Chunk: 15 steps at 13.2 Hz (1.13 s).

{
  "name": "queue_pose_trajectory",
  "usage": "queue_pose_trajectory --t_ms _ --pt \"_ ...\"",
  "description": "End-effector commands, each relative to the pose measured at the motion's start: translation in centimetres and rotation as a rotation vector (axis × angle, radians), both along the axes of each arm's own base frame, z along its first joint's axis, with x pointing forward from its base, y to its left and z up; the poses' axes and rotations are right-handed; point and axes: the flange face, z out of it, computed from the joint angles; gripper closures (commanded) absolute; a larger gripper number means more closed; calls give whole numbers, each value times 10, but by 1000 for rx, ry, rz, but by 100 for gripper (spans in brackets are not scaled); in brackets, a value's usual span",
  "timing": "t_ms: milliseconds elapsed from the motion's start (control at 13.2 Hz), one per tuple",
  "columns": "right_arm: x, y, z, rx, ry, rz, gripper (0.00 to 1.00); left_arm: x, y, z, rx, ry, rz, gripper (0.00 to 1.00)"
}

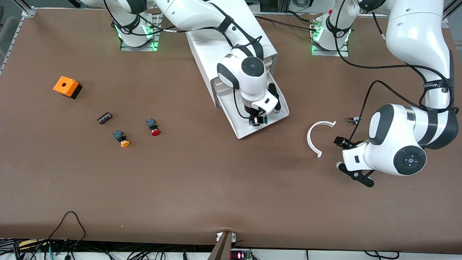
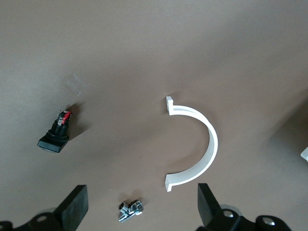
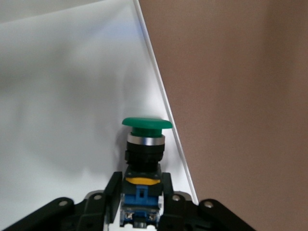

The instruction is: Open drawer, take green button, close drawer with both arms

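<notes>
The white drawer (image 1: 241, 127) stands pulled out of the white cabinet (image 1: 202, 47) toward the front camera. My right gripper (image 1: 255, 121) reaches down into it and is shut on the button (image 1: 265, 119). In the right wrist view the fingers (image 3: 113, 195) clamp the blue-and-black body of the button (image 3: 146, 126), and its green cap points at the rim of the drawer (image 3: 57, 96). My left gripper (image 1: 341, 154) hangs open over the table at the left arm's end, holding nothing; the left wrist view shows this gripper (image 2: 142, 195) wide apart above a small metal fitting (image 2: 131, 210).
A white curved bracket (image 1: 313, 139) (image 2: 208, 144) and a small black part (image 2: 55, 137) lie under the left gripper. Toward the right arm's end lie a red-capped button (image 1: 154, 127), an orange-capped button (image 1: 122, 139), a small black part (image 1: 104, 118) and an orange box (image 1: 66, 87).
</notes>
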Motion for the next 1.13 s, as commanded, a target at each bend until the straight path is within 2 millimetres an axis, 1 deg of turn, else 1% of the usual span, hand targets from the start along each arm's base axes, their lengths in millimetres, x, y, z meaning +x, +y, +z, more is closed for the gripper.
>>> queue_pose_trajectory --t_ms 0,151,302,453,529,604,755,906,982,1058 --pt "0 6 0 7 -13 -3 67 -7 -24 12 8 -6 18 0" --pt "-1 6 -1 5 -12 -1 72 -10 -25 12 27 9 86 0" --pt "0 7 0 9 -13 -11 75 -14 -34 9 0 36 197 0" --pt "1 6 4 12 -17 -25 79 -16 -40 -2 27 49 314 0" --pt "-1 8 9 11 -21 -21 81 -18 -48 -10 32 52 336 0" --pt "3 4 13 5 -31 -31 83 -20 -49 -19 24 61 376 0" --pt "3 5 30 18 -47 -53 87 -22 -50 -36 17 64 468 0" --pt "8 2 59 50 -66 -123 87 -23 -57 -39 27 62 519 0" --pt "10 -1 80 71 -77 -149 87 -23 -64 -40 19 62 566 0" --pt "20 -11 108 91 -105 -190 87 -23 -65 -51 19 59 613 0"
